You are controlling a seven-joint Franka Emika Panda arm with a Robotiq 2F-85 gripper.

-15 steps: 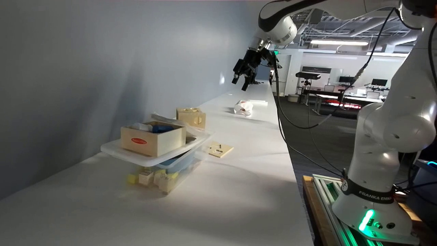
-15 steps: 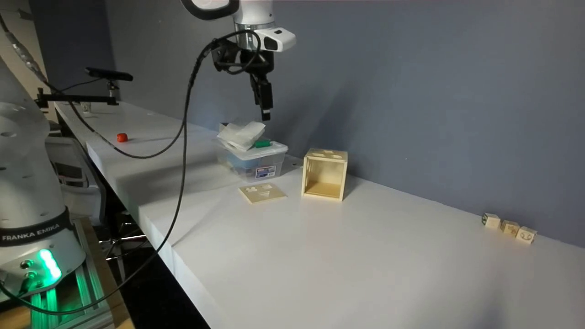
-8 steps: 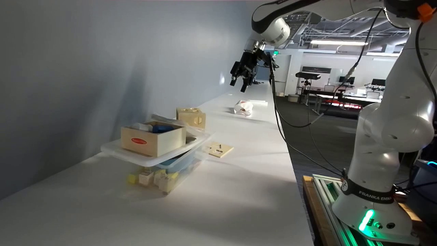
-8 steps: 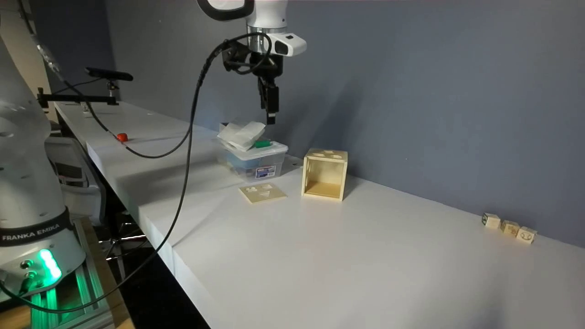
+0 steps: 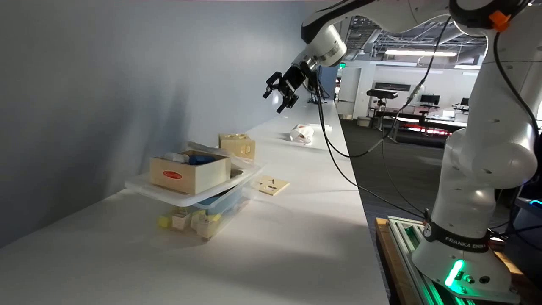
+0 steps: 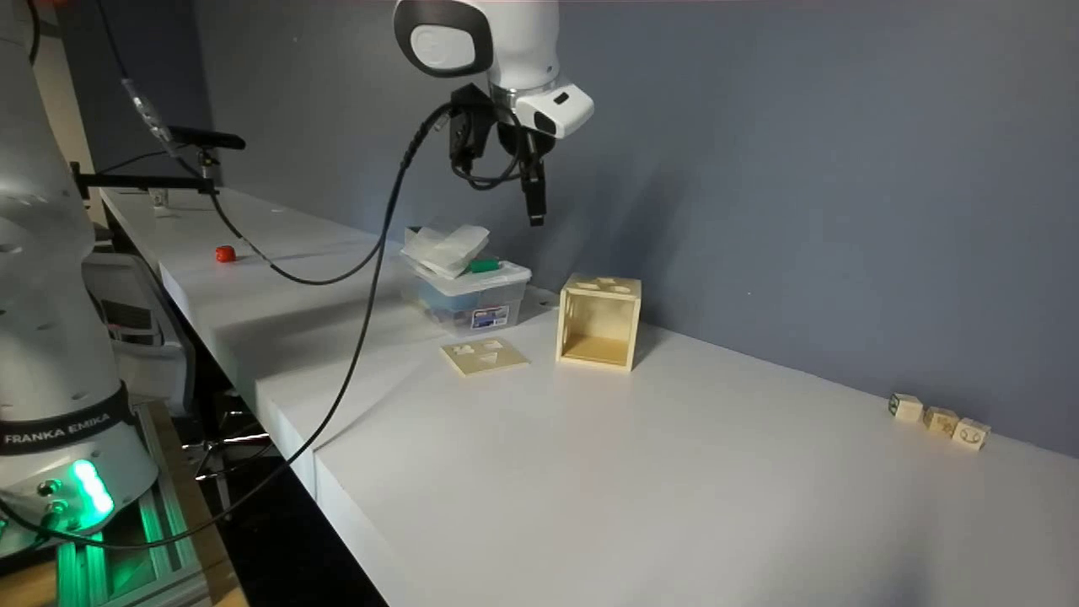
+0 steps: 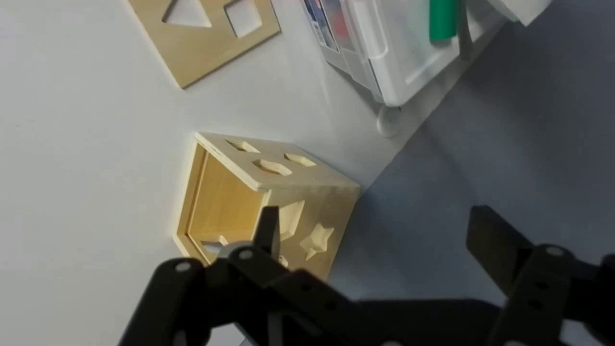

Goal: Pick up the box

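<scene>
Jaws parted, a gripper (image 5: 273,103) hangs above a table (image 6: 641,489), apart from the open-sided box (image 6: 600,324) standing near a wall (image 6: 801,185) between a tub (image 6: 464,308) and blocks (image 6: 941,421).

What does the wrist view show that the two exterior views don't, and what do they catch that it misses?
Only the wrist view: a clear star-shaped hole in the cube-shaped box; I can't make it out in either exterior view.

Only the exterior views: the robot's base with its green light, in both; a red-labelled box in an exterior view; three small blocks and a red object in an exterior view.

Shared: that box, the flat piece with holes, the lidded container, the hand and the white table.
</scene>
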